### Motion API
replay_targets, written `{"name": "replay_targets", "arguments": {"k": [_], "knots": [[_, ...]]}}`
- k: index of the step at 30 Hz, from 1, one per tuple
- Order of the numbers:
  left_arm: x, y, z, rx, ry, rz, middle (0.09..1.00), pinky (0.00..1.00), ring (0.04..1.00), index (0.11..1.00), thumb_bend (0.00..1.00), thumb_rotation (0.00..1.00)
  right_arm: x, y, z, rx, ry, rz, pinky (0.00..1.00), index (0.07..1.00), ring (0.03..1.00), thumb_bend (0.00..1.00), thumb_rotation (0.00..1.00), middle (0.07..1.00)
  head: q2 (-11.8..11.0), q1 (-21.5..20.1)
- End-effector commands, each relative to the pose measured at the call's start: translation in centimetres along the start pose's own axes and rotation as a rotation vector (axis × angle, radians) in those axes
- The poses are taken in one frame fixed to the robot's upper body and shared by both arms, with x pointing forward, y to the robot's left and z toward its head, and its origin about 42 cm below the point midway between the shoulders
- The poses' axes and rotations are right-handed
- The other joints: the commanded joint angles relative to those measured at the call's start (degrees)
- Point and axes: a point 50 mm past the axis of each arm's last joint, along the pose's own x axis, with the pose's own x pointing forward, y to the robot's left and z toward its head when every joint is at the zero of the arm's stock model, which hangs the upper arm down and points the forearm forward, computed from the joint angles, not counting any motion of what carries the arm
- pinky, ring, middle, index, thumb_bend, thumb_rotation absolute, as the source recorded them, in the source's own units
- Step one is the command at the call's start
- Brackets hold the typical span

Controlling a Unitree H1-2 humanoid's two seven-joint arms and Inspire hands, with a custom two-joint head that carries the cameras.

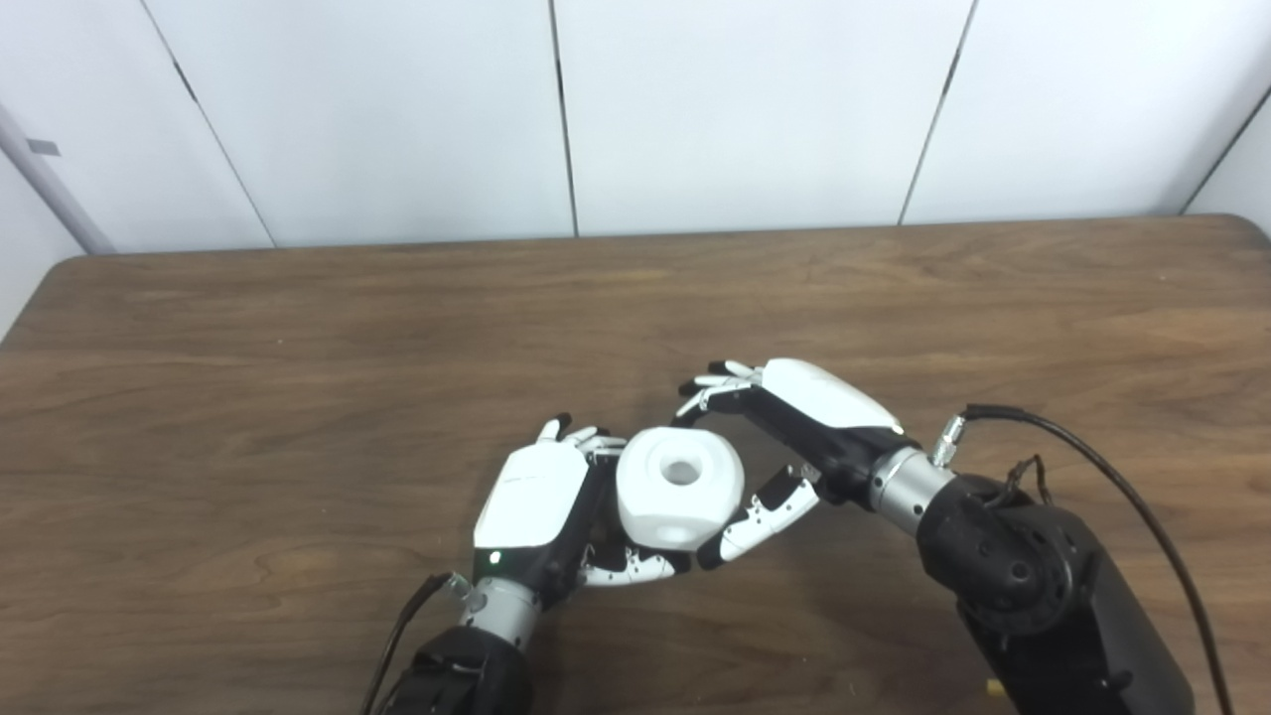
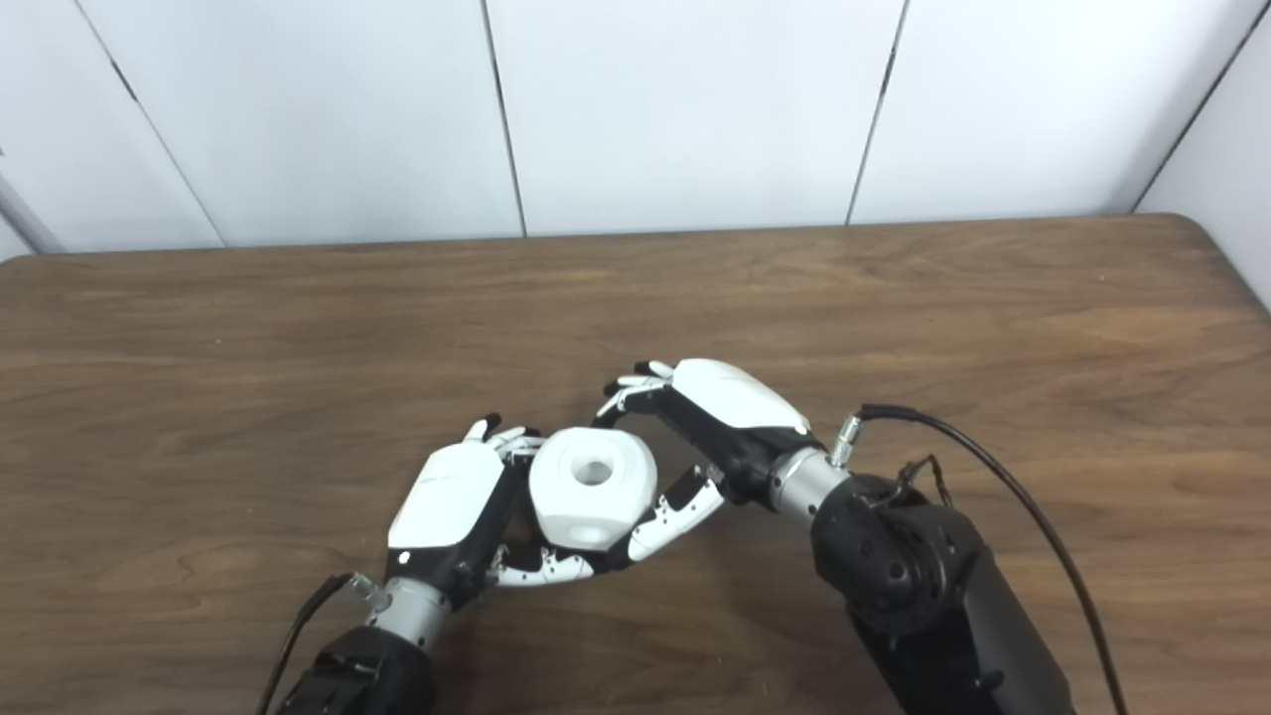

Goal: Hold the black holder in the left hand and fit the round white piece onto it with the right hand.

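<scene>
Fitting seems underway: round white plastic piece (image 1: 680, 487) is cradled in left robot hand (image 1: 536, 497) beside opening right robot hand (image 1: 784, 417) above brown wooden surface (image 1: 298, 397); black holder is hidden; downward seating pressure is needed next.

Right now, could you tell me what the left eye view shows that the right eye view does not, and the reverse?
The left eye view shows more of a grey wall post at far left. The right eye view shows more of the table's right edge. Both show the round white piece between the left hand and right hand; the black holder is hidden.
</scene>
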Motion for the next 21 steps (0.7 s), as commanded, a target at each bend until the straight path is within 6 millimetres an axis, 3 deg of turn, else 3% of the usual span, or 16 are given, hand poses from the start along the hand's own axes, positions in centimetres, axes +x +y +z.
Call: {"name": "replay_targets", "arguments": {"k": [1, 9, 21], "knots": [[-0.2, -1.8, -0.1, -0.003, 0.014, -0.099, 0.765, 1.0, 0.873, 0.485, 0.52, 0.05, -0.2, -1.2, 0.6, -0.034, -0.017, -0.034, 1.0, 0.789, 1.0, 1.0, 0.37, 0.952, 0.0, 0.0], [-0.2, -1.7, -0.2, 0.001, 0.013, -0.1, 0.764, 1.0, 0.874, 0.485, 0.52, 0.05, -0.5, -1.5, 0.5, -0.048, 0.008, -0.028, 1.0, 0.853, 1.0, 1.0, 0.4, 0.985, 0.2, -0.5], [-0.2, -1.4, -0.7, 0.006, 0.014, -0.105, 0.764, 1.0, 0.872, 0.485, 0.52, 0.05, -2.1, -2.7, 0.2, -0.064, 0.036, -0.057, 1.0, 0.871, 1.0, 1.0, 0.41, 1.0, 0.0, -1.7]]}}
